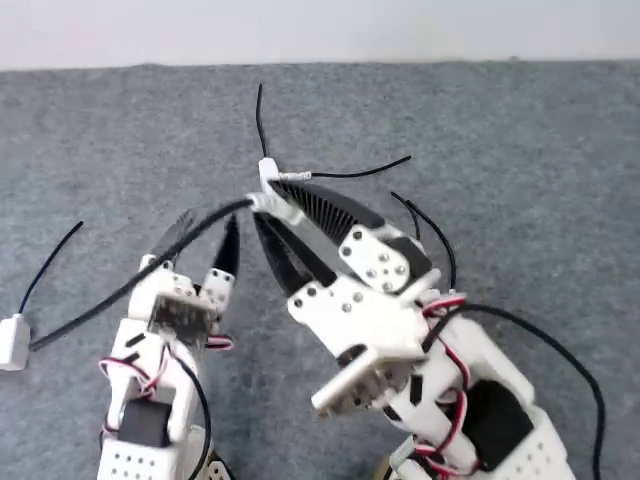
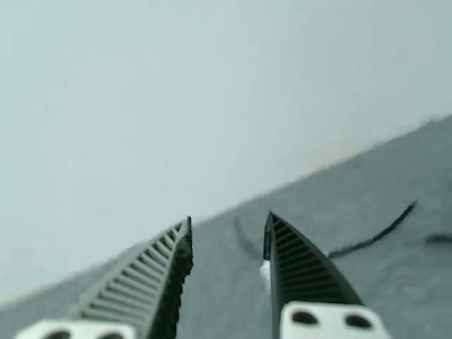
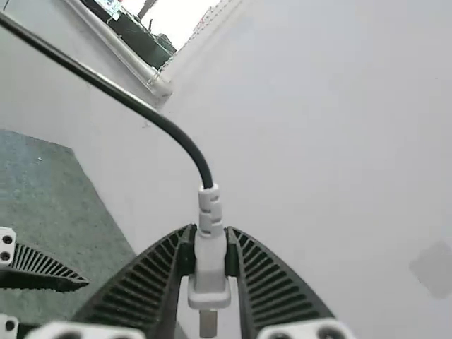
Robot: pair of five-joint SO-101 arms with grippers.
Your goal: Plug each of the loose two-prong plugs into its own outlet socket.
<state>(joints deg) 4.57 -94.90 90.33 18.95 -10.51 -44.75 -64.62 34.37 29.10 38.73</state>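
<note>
Right pincer (image 3: 210,233) grips a white plug (image 3: 208,279); left pincer (image 2: 228,220) stands open.

White block (image 1: 12,343) partly beyond the high view's edge; plug (image 3: 209,272) prong tips inside it.

The plug (image 3: 205,279) sits between the fingers (image 3: 272,286) of the right gripper (image 3: 210,236), right of the left gripper (image 1: 211,218).
</note>
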